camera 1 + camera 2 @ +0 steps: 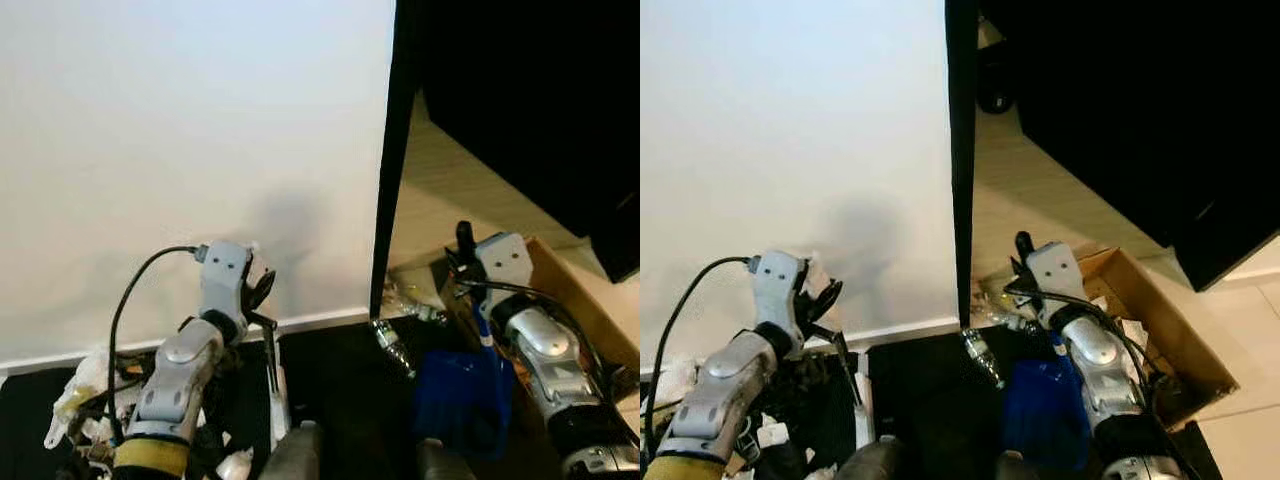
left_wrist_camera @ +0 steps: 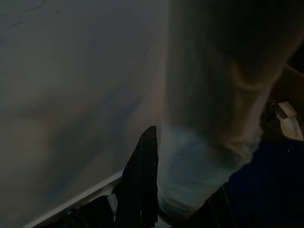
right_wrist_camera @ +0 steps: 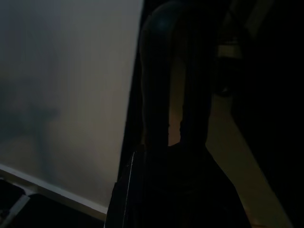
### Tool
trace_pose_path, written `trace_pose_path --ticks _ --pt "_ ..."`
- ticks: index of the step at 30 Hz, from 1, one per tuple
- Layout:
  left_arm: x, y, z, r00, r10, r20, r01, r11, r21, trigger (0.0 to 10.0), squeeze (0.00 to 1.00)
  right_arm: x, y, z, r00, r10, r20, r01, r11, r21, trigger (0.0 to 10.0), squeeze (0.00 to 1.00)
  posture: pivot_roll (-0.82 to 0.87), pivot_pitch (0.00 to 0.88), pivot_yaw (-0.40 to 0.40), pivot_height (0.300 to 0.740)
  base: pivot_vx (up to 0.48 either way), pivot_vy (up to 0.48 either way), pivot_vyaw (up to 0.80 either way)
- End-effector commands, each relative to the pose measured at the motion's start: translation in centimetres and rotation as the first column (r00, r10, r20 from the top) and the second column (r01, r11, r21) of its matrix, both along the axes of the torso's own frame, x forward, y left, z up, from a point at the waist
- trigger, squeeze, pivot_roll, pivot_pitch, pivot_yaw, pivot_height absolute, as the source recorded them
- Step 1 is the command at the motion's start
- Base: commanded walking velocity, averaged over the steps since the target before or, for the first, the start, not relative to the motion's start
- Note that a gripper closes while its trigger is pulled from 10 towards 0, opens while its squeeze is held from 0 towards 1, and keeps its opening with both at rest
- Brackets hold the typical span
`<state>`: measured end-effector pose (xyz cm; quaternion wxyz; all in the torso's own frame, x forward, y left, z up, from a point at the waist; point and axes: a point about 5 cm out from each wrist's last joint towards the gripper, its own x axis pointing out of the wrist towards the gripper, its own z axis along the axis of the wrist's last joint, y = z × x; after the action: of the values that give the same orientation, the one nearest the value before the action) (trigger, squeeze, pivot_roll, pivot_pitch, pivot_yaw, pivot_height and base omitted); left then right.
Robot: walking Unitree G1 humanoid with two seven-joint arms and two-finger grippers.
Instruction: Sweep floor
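Observation:
My left gripper (image 1: 262, 288) is raised in front of the white wall (image 1: 190, 150), shut on a pale brush handle (image 1: 270, 360) that runs down to a white part (image 1: 280, 405) by the skirting. In the left wrist view one black finger (image 2: 141, 190) lies beside a pale blurred shape. My right gripper (image 1: 464, 243) points forward by the black door edge (image 1: 386, 200), shut on the blue handle (image 1: 487, 335) of a blue dustpan (image 1: 458, 395) that hangs below it over the dark floor. In the right wrist view the fingers (image 3: 156, 76) are dark and close together.
A plastic bottle (image 1: 393, 345) and small litter lie at the foot of the door edge. An open cardboard box (image 1: 565, 295) stands to the right on the pale floor. White bags and wrappers (image 1: 85, 390) are heaped at lower left. A dark cabinet (image 1: 540, 110) overhangs the upper right.

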<state>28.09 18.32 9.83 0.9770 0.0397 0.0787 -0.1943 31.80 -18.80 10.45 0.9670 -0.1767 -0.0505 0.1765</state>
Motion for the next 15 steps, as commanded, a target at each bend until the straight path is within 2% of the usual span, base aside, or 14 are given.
trace_pose_path --ticks 1,3,5,10,13,15 --pt "-0.3 1.1 0.4 1.0 0.025 0.007 -0.026 0.999 0.021 10.0 0.0 0.1 1.0 0.0 0.999 0.041 0.018 -0.041 0.999 0.013 10.0 0.0 0.25 0.222 0.087 0.74 0.0 0.0 0.0" --pt "-0.3 1.2 0.4 1.0 0.03 0.008 -0.03 0.999 0.021 10.0 0.0 0.3 1.2 0.3 0.998 0.047 0.034 -0.048 0.999 0.021 10.0 0.0 0.26 0.219 0.081 0.74 0.0 0.0 0.0" --pt "-0.5 1.5 0.5 0.999 0.044 0.012 -0.044 0.999 0.021 10.0 0.0 0.9 2.2 1.0 0.995 0.06 0.075 -0.063 0.997 0.039 10.0 0.0 0.27 0.211 0.072 0.74 0.0 0.0 0.0" --pt "-0.6 1.5 0.5 0.999 0.051 0.013 -0.051 0.999 0.019 10.0 0.0 1.1 2.9 1.0 0.993 0.077 0.087 -0.08 0.996 0.026 10.0 0.0 0.27 0.206 0.069 0.74 0.0 0.0 0.0" --pt "-0.6 1.3 0.4 0.998 0.053 0.013 -0.054 0.998 0.017 10.0 0.0 1.1 4.1 0.4 0.989 0.125 0.076 -0.126 0.992 0.012 10.0 0.0 0.27 0.193 0.063 0.74 0.0 0.0 0.0" --pt "-0.6 1.3 0.4 0.998 0.053 0.013 -0.054 0.998 0.017 10.0 0.0 1.1 4.1 0.4 0.989 0.125 0.076 -0.126 0.992 0.012 10.0 0.0 0.27 0.193 0.063 0.74 0.0 0.0 0.0"
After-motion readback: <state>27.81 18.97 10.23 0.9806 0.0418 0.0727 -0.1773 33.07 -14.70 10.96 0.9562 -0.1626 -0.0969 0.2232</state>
